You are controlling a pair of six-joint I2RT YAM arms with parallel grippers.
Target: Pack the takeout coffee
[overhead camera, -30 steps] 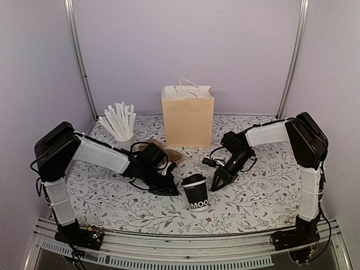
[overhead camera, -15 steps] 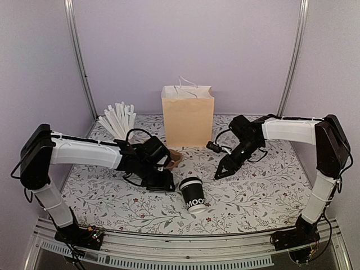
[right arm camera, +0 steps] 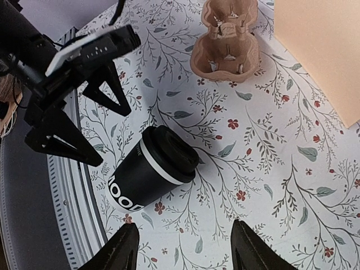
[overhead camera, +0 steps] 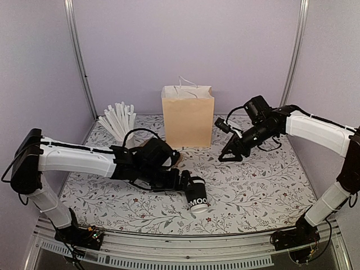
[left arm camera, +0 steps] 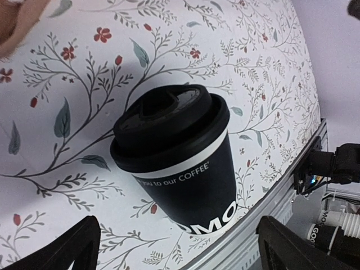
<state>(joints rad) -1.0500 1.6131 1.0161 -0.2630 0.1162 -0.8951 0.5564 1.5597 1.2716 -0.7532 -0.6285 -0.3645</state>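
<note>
Lilac walls close the back and both sides, and below them lies the worktop (overhead camera: 270,191) with its cloth of printed twigs and small red flowers. Over it the two arms reach from the near edge. The left pincer (overhead camera: 181,181) is low, close to the front edge, with its fingers spread wide. The right pincer (overhead camera: 225,156) hangs above the cloth to the right of the bag, and its fingers are wide apart too and hold nothing. At the back, in the middle, a tan paper bag (overhead camera: 188,116) stands upright with its mouth open. Left of it is a white cup of white sticks (overhead camera: 119,121). Between this cup and the bag, nearer to the front, lies the brown pulp carrier (right arm camera: 225,39). The takeout coffee (overhead camera: 196,194) lies on its side on the worktop near the front edge, black lid on, just in front of the left fingertips and not between them; whether they touch it I cannot tell.
</note>
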